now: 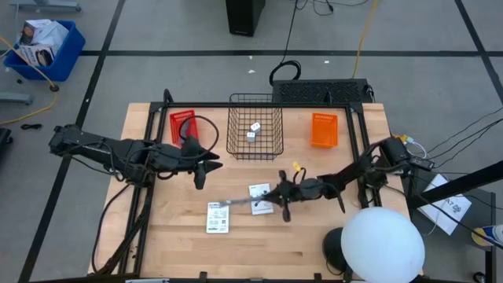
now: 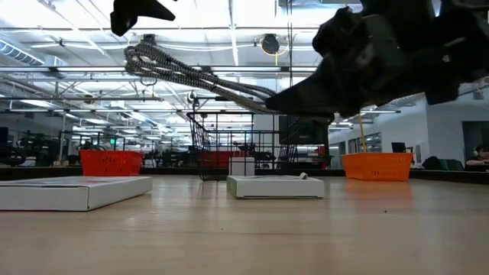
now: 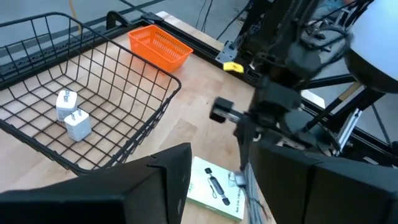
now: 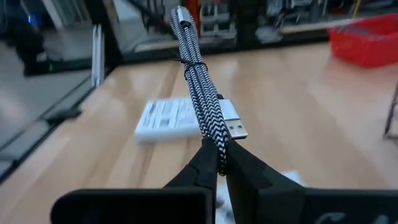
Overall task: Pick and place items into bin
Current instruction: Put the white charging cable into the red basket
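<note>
Right gripper (image 4: 219, 163) fingers are clamping a braided cable bundle (image 4: 200, 84) mid-bench; it is already lifted clear of the table. Left gripper (image 1: 206, 167), fingers apart, is waiting beside.

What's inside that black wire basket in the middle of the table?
Two small white plug-like cubes lie on the floor of the black wire basket. Nothing else shows inside it; the open mesh hides nothing.

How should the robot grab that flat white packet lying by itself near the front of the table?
Come straight down on the white packet and pinch across its two long edges. It lies flat on the table, with upright sides to grab, and bare wood surrounds it.
</note>
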Controlling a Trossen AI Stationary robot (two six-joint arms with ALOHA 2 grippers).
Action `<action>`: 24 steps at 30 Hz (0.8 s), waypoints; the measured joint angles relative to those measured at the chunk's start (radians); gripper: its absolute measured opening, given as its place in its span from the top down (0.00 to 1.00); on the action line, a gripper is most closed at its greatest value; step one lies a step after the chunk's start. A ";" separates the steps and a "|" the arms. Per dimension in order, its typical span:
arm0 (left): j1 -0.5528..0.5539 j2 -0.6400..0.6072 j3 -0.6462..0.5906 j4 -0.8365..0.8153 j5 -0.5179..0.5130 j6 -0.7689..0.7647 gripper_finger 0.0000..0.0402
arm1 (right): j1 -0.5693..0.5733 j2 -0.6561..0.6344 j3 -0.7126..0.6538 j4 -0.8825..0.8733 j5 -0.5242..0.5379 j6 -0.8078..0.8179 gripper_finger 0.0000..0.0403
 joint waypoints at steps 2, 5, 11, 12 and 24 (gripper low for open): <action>-0.006 0.000 0.000 0.000 0.000 0.001 0.58 | -0.020 0.000 0.000 0.044 -0.002 0.003 0.98; -0.019 0.000 0.000 0.000 0.009 -0.004 0.58 | -0.043 0.000 0.000 0.087 -0.005 0.002 0.98; -0.048 0.000 0.000 0.000 0.010 -0.016 0.58 | -0.093 0.000 0.000 0.128 -0.005 -0.001 0.98; -0.052 0.000 0.000 0.000 0.010 -0.017 0.58 | -0.101 0.000 0.000 0.136 -0.005 -0.001 0.98; -0.067 0.000 0.000 -0.007 0.000 -0.012 0.58 | -0.150 -0.001 0.000 0.250 -0.036 -0.001 0.98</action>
